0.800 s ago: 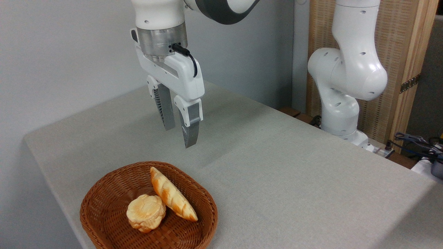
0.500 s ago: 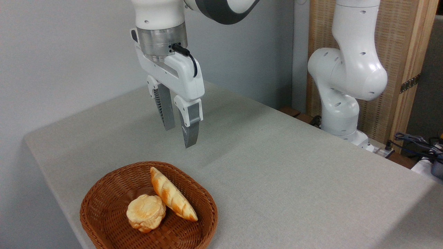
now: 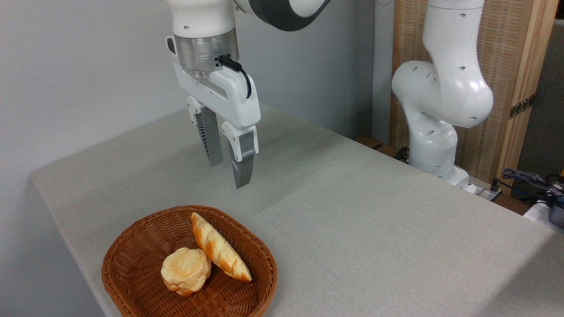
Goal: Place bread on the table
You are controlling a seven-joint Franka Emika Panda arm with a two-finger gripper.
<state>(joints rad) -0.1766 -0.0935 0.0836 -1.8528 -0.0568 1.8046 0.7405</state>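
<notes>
The bread [image 3: 185, 270], a small round golden-orange bun with a paler top, lies in a brown wicker basket [image 3: 132, 246] near the table's front left corner. The table [image 3: 352, 220] is covered in light grey-beige cloth. My gripper [image 3: 229, 175] hangs above the table, behind and well above the basket, pointing down. Its two grey fingers [image 3: 242, 164] stand apart with nothing between them, so it is open.
A longer pale braided loaf [image 3: 219, 253] leans in the basket beside the bun, touching it. The arm's white base [image 3: 434, 149] stands off the table's right side, with cables [image 3: 528, 180] beyond it. A grey wall runs behind and to the left.
</notes>
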